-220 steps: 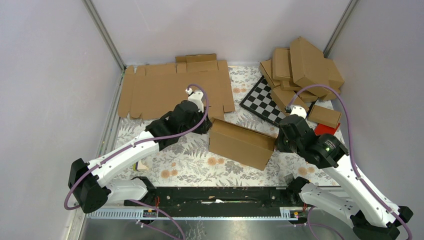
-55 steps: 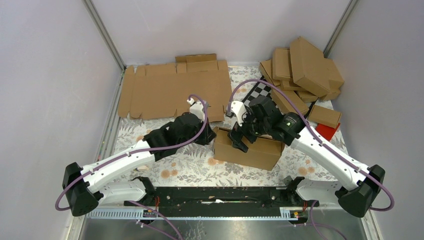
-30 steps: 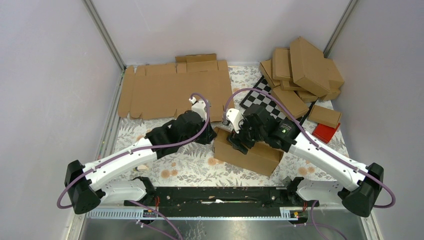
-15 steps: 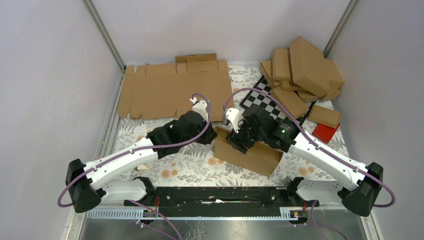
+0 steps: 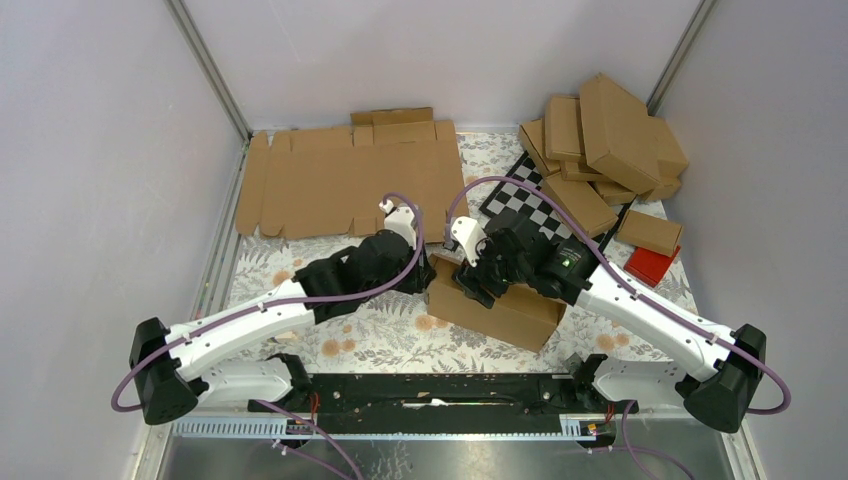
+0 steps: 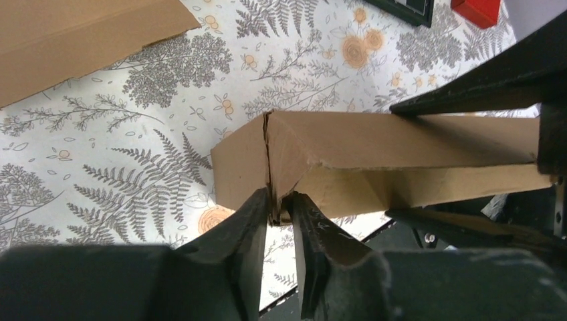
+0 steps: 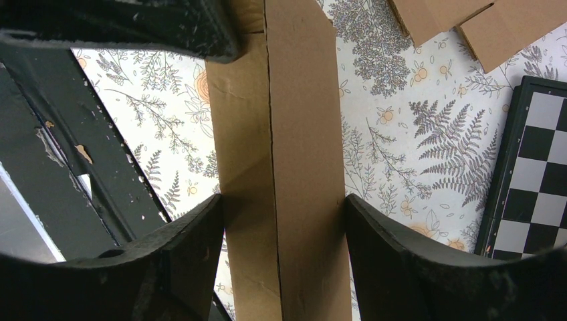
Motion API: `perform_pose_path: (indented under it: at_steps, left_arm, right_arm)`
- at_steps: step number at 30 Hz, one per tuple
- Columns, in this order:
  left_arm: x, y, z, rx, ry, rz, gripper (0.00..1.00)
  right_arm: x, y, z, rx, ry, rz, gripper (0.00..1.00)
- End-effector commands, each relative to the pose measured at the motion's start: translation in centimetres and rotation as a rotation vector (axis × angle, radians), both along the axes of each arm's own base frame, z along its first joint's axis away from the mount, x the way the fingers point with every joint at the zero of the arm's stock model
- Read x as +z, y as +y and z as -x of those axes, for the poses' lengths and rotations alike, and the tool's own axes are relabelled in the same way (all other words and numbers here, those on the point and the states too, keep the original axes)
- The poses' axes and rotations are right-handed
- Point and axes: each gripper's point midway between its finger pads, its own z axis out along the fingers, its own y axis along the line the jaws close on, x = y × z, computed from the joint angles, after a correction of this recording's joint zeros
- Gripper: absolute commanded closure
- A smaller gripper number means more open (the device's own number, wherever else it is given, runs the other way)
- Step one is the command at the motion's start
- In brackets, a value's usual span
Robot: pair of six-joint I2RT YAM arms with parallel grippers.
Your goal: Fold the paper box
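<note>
**Item.** The paper box (image 5: 510,310) is held up above the floral-patterned surface (image 5: 340,325), in the middle of the work area, just ahead of the arm bases. It is folded into an oblong that is still open along one side. In the top view its long axis runs from upper left to lower right.

**Left gripper** (image 6: 276,204). It is positioned at the box's left end, at a corner of that end. The 2 fingers stand almost together, with only a narrow slit between the tips. A seam on that corner, slightly gaping, runs down into the slit. Whether the tips press on the cardboard edge or merely stand beside it cannot be told.

**Right gripper** (image 7: 284,210). It is set across the box from above, a short way in from the same left end. Its jaws stand wide, with 1 of the fingers (image 7: 190,247) against each long side of the box. Both are in contact with the cardboard, and the box fills the span between them. This gripper is clamped on the box across its width.

**Relation.** The 2 grippers are near each other. The left one is at the very end of the box and the right one is over it.

**Surroundings.**
- Flat cardboard sheets (image 5: 345,180) lie at the far left of the surface, apart from the box.
- A black-and-white checkered board (image 5: 528,205) lies beyond the box to the right. It is partly under a pile of folded brown boxes (image 5: 610,125) in the far right corner.
- A small red item (image 5: 650,266) lies by the right wall, with a small brown box (image 5: 650,231) just beside it.
</note>
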Motion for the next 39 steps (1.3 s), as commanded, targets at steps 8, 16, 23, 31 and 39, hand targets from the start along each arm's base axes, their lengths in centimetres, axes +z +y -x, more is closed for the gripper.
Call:
perform_pose_path:
  at_steps: [8,16,23,31,39]
  left_arm:
    - [5.3,-0.1,-0.3,-0.021,-0.043,0.053,0.59]
    - [6.0,-0.2,-2.3,0.005,-0.055,0.009,0.73]
    - [5.2,-0.2,-2.5,0.001,-0.038,-0.021,0.65]
    - [5.1,0.5,-2.1,-0.003,-0.036,-0.024,0.51]
    - [5.1,1.2,-0.8,-0.077,-0.033,0.042,0.40]
  right_arm:
    - [0.7,0.1,-0.6,-0.008,-0.046,-0.011,0.38]
    - [0.7,0.0,-0.5,-0.008,-0.044,-0.011,0.38]
    - [0.6,0.0,-0.5,-0.010,-0.044,-0.008,0.38]
    - [0.6,0.1,-0.5,-0.008,-0.042,-0.007,0.38]
    - [0.5,0.1,-0.5,-0.009,-0.040,-0.002,0.38]
